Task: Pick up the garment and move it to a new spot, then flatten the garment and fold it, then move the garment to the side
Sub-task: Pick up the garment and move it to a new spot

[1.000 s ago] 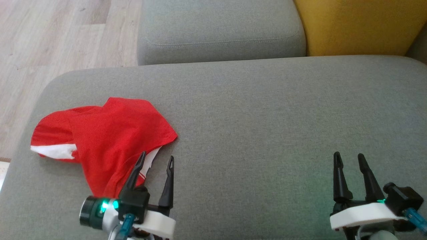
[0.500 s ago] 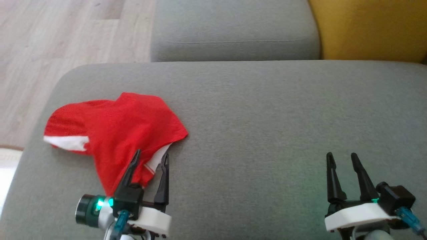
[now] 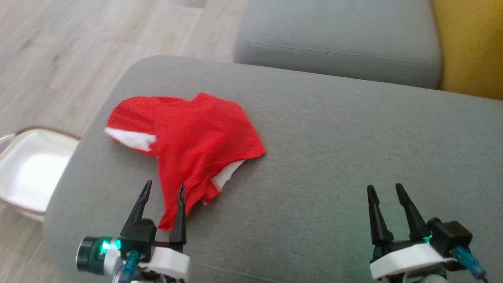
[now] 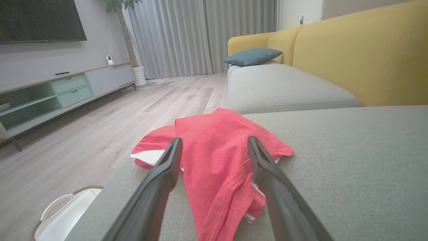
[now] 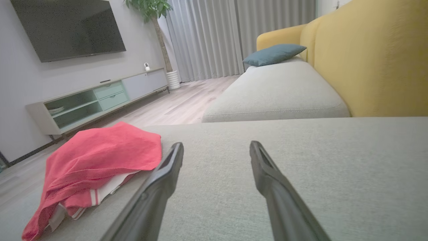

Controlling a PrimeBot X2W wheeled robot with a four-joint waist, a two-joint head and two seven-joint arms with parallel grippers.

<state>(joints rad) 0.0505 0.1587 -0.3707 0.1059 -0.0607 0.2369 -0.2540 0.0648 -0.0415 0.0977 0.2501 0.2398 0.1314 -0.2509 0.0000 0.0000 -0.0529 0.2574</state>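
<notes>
- Red fabric with white trim: the garment (image 3: 196, 137) lies crumpled in 1 heap on the grey seat cushion (image 3: 353, 149), toward the cushion's left end and near its edge.
- My judgement: the cloth is bunched, not spread, so no flattening or folding is done yet. The first step, the pick-up, is the one in hand.
- A narrow tail of the garment trails toward the robot. It is the closest cloth to grasp, which I take to be why the left arm is lined up on it.
- The left fingers (image 3: 180, 214) are spread fully apart and grasp nothing. In the head view the tail's tip lies between the 2 fingers. In the left wrist view the left fingers (image 4: 164, 170) frame the heap. I cannot tell whether either finger brushes the cloth.
- The right fingers (image 3: 375, 212) are likewise spread wide and empty. They sit over bare cushion, well apart from the garment and to its right. In the right wrist view the right fingers (image 5: 167, 174) point across open upholstery, with the garment off to the left.
- I read the broad bare area to the right of the garment as the likely new spot.
- A white basket (image 3: 31, 169) stands on the wood floor (image 3: 59, 59) just beside the cushion's left end. A slipped grasp near that edge could send the cloth over the side.
</notes>
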